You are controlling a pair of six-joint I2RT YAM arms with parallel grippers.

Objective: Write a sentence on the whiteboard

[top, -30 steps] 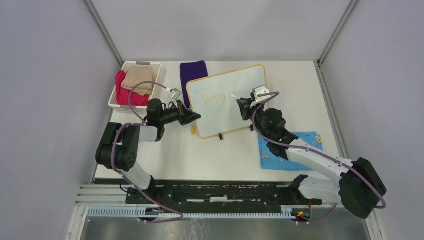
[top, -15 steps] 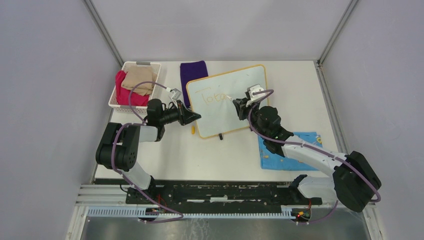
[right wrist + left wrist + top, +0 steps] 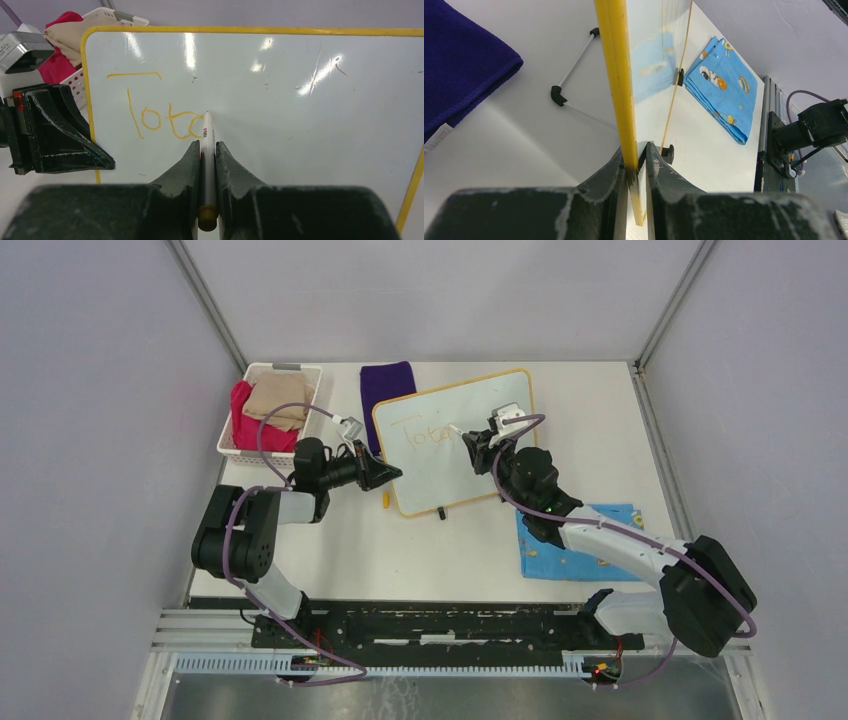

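You're holding the right pincer (image 3: 207, 146) clamped tight on the marker (image 3: 207, 127), with its tip touching the whiteboard (image 3: 310, 130) at the fourth letter. The sentence (image 3: 160, 119) is reading only "Tot" plus an open curve so far (that yellow ink is looking faint under the glare, so judging contact by eye is tricky). The board is standing propped on its wire stand toward the back middle of the table (image 3: 450, 560). Your left pincer (image 3: 635, 156) is closed on its yellow frame (image 3: 616, 75) at the lower left edge, bracing it. Here's the risk I'm seeing: lean too hard on the marker and you're tipping the board back on that stand. If the thin frame starts slipping between the left fingers, the board is twisting and your letters are going crooked. Press too lightly and the line is skipping. I'm also watching that slim marker, which could be sliding backward through the right pincer under load.
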